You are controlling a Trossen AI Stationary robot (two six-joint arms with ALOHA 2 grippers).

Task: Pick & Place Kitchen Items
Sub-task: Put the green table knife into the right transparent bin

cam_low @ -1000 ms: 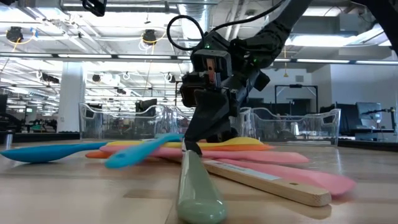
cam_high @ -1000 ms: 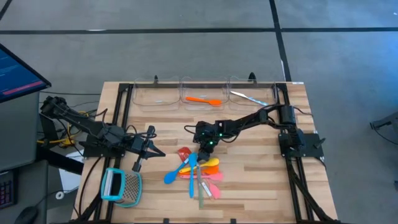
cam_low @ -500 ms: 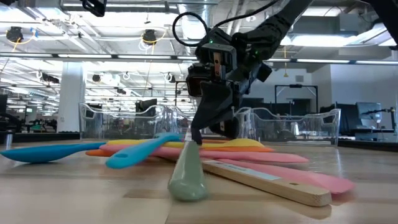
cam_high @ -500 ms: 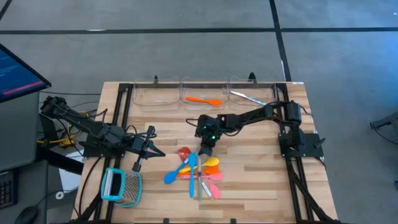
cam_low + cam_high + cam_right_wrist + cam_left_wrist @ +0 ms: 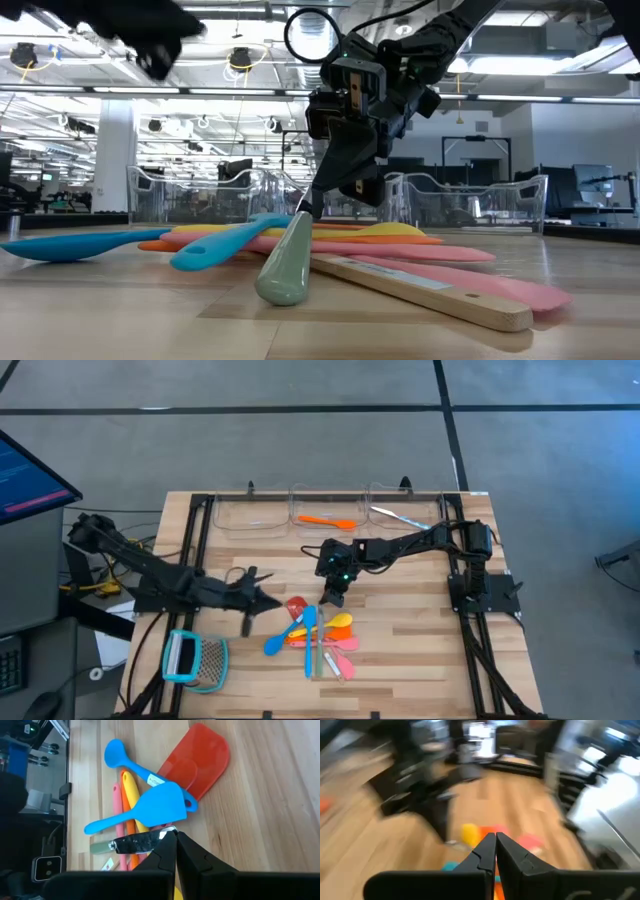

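Two claws in view, both pinched shut. We see the right claw [image 5: 331, 598] low over the pile of kitchen items at desk [image 5: 420, 650] centre, fingers [image 5: 167, 851] clenched on the silvery metal blade [image 5: 139, 841] of a sage-green-handled utensil [image 5: 283, 262]; the handle's far end rests on the wood, blade end lifted and tilted up into the claw. Under and beside it lie a blue plastic spatula [image 5: 150, 805], a blue plastic spoon [image 5: 120, 755], a red-headed spatula [image 5: 197, 757] with a wooden handle [image 5: 420, 292], a yellow spoon [image 5: 131, 795], an orange utensil [image 5: 131, 827] and pink ones [image 5: 440, 255], all touching or overlapping. We note the left claw [image 5: 250, 626] hangs closed and empty left of the pile, fingertips [image 5: 495, 847] pressed together. Clear plastic bins [image 5: 330, 510] line the far edge: one holds an orange spoon [image 5: 326, 520], the next a silvery metal piece [image 5: 400, 517]. A teal-framed metal mesh tool [image 5: 195, 658] sits at the near left corner.
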